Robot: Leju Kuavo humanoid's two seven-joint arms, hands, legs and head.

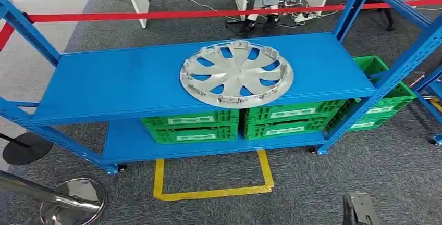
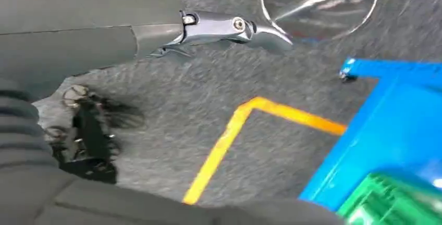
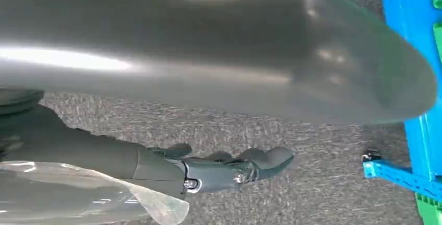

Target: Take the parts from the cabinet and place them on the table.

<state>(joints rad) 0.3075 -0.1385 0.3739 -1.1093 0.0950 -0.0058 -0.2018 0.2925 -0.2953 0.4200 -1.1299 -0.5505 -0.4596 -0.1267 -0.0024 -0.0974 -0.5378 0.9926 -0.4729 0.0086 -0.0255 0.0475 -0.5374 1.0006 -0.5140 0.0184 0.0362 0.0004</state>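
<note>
On the top shelf (image 1: 120, 82) of the blue steel rack, a pale grey plastic wheel cover (image 1: 236, 73) is lying flat with its hollow back facing up, round, so no long axis stands out. Curved spokes are fanning out from its hub, with blue showing through the gaps and small clips studding the rim. Green slotted crates (image 1: 190, 126) are sitting on the lower shelf, above grey carpet marked with yellow tape (image 1: 211, 192). The left hand (image 2: 229, 29) and right hand (image 3: 229, 170) are hanging over the carpet, fingers stretched out, gripping nothing.
</note>
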